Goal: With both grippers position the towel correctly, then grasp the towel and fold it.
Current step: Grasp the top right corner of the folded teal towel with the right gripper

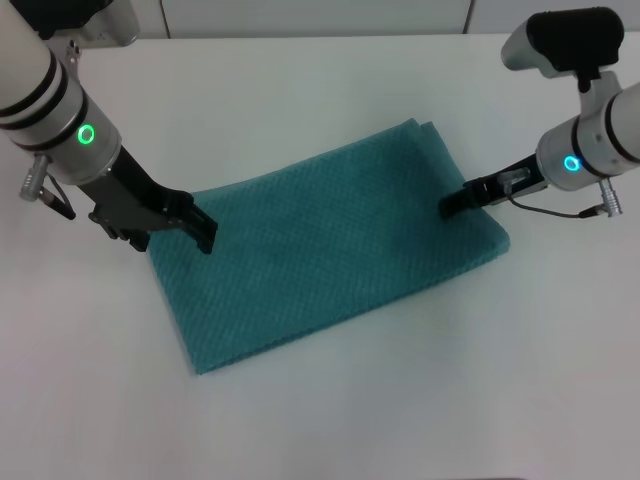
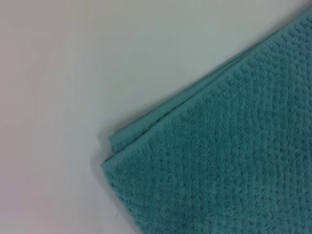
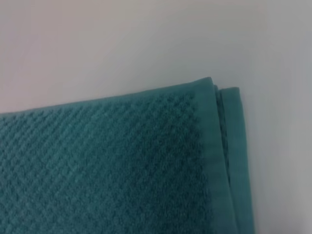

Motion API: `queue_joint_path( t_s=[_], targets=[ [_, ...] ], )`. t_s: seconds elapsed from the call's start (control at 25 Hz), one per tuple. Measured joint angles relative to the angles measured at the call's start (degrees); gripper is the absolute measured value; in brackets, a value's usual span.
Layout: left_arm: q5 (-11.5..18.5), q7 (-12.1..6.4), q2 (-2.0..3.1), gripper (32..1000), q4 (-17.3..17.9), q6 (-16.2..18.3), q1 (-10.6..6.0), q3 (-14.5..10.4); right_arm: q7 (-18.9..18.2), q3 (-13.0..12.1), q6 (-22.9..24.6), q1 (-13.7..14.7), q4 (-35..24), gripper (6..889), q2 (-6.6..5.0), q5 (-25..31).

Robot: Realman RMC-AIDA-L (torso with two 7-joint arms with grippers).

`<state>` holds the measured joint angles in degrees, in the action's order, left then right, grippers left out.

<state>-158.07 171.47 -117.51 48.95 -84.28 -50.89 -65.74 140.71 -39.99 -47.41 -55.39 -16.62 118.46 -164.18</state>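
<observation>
Two arms of mine reach in over a plain white table point(image 1: 320, 420), and beyond its far edge I see a strip of pale wall panels point(image 1: 320, 15). On my left, my left gripper point(image 1: 195, 225) sits at the left short edge of the towel point(image 1: 330, 250), fingertips above the cloth; its fingers are apart. The towel lies flat and slanted across the middle of the table, folded into layers, its near-left corner toward me and its far-right corner away. My wrist cameras each show a layered corner on bare white tabletop. On my right, my right gripper point(image 1: 447, 208) rests at the towel's right short edge; its fingers I cannot judge.
</observation>
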Motion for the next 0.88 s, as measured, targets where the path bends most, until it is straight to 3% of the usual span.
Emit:
queue_joint_path(
  t_s=[0.88],
  targets=[
    [0.04, 0.00, 0.00, 892, -0.96, 0.53, -0.14, -0.09, -0.06, 0.00, 1.43, -0.01, 1.48, 817, 0.20, 0.09]
  ],
)
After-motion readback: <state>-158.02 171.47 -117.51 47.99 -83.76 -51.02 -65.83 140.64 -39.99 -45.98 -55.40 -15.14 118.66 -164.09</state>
